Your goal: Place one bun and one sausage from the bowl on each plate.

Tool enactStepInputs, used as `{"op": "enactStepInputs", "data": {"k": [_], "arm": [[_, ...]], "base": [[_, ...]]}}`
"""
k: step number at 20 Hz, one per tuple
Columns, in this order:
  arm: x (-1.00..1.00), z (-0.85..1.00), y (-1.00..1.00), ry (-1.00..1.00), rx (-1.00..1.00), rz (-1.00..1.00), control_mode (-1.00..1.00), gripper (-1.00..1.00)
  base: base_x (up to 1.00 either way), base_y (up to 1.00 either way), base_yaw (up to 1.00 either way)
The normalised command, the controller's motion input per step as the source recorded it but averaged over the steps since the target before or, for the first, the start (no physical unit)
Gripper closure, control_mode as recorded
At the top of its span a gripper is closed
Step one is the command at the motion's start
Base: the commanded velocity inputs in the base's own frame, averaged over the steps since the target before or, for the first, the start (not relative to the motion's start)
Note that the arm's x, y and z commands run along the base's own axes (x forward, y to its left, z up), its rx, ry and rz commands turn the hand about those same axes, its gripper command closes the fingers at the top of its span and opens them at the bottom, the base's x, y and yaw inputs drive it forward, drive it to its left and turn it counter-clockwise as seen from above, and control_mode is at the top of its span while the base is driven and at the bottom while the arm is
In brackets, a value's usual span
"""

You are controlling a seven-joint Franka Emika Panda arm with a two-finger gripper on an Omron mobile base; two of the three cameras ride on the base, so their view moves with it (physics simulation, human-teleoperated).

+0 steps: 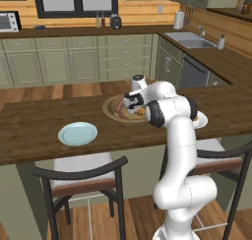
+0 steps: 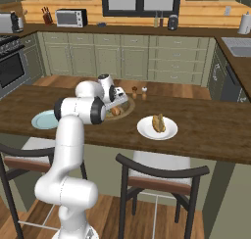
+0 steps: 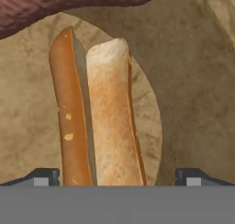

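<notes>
Count time: two plates, one light blue (image 1: pixel 77 134), one white (image 2: pixel 157 128). One bowl (image 1: pixel 109 107). One bun (image 3: pixel 112 117) and one sausage (image 3: pixel 55 5) in the bowl. Two chairs (image 1: pixel 83 177) at the counter (image 1: pixel 29 131).

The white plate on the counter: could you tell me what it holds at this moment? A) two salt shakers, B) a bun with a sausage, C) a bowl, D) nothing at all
B: in the right base view the white plate carries a golden bun with a darker sausage against it, while the light blue plate lies bare and the open gripper hovers over the bowl.
</notes>
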Motion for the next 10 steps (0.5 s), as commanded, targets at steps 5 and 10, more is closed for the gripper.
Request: {"op": "enactStepInputs", "data": {"k": [5, 10], "arm": [[0.0, -0.22, -0.07, 0.09, 0.03, -0.01, -1.0, -1.0], [0.0, -0.37, -0.01, 0.11, 0.04, -0.01, -1.0, 1.0]], "base": [[0.0, 0.0, 0.0], [0.0, 0.0, 0.0]]}}
